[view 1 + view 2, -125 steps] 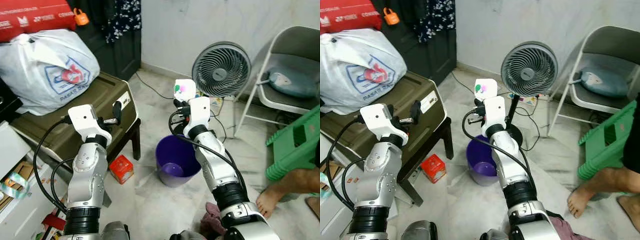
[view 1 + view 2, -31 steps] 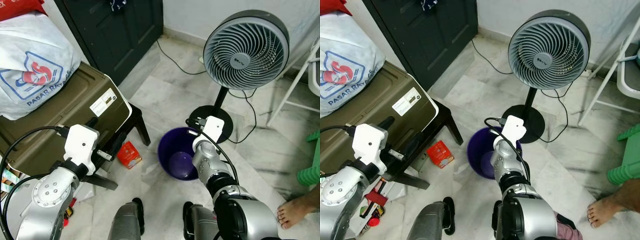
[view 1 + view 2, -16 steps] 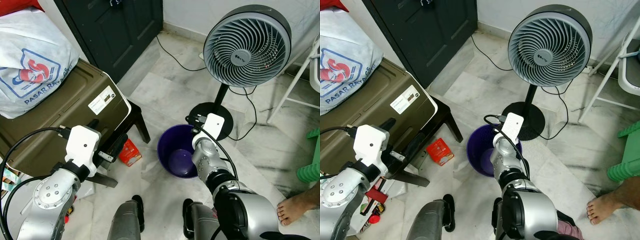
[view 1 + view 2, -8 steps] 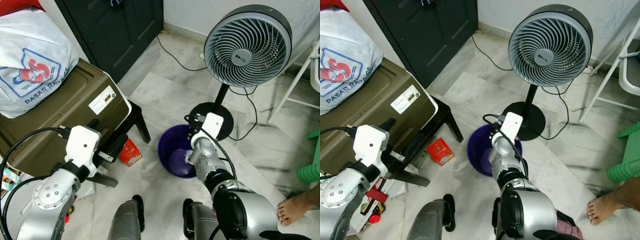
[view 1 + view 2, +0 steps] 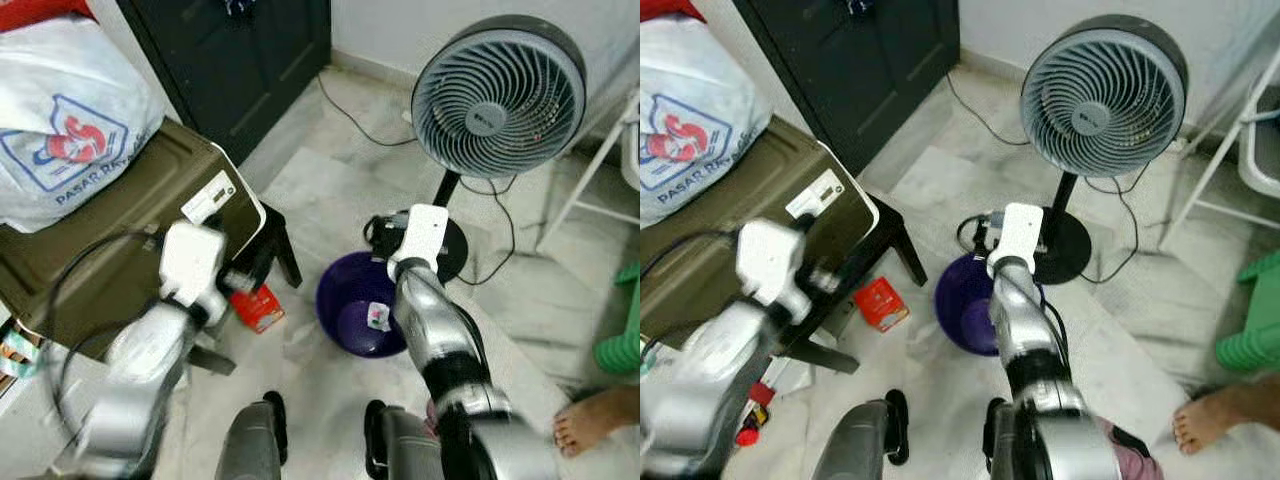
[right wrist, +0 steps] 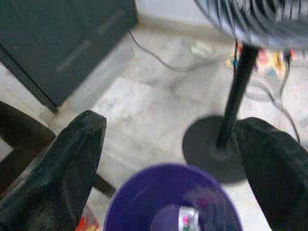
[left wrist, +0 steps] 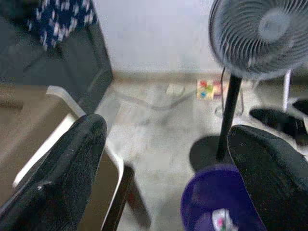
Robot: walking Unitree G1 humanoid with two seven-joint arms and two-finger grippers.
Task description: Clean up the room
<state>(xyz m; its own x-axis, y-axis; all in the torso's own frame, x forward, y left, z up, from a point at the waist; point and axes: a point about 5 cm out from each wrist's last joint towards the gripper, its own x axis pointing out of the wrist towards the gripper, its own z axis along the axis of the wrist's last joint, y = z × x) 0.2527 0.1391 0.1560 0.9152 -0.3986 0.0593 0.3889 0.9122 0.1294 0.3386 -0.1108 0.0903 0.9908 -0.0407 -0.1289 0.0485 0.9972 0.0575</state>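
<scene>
On your far left a white plastic bag (image 5: 65, 130) sits on the olive storage box (image 5: 120, 235), which rests on a dark stool. Your left gripper (image 7: 168, 163) is held up just beside the box's front corner, its fingers (image 7: 67, 163) spread apart and holding nothing. Below it on the marble floor lies a small red carton (image 5: 258, 308), near the stool leg and just beside the purple bin (image 5: 345, 300). Inside the bin you can see a small white piece of litter with coloured marks (image 5: 378, 318) lying on the bottom. Your right gripper (image 6: 168, 168) hovers above the bin's rim, fingers (image 6: 72, 163) wide apart and empty, so this drop reads as done. Behind the bin stands the grey fan (image 5: 498, 95), its round base close to the bin. At far right a person's bare foot (image 5: 590, 425) rests on the floor. For the next move you probably want the red carton: lower a gripper to the floor beside the stool leg, keeping clear of the bin wall.
</scene>
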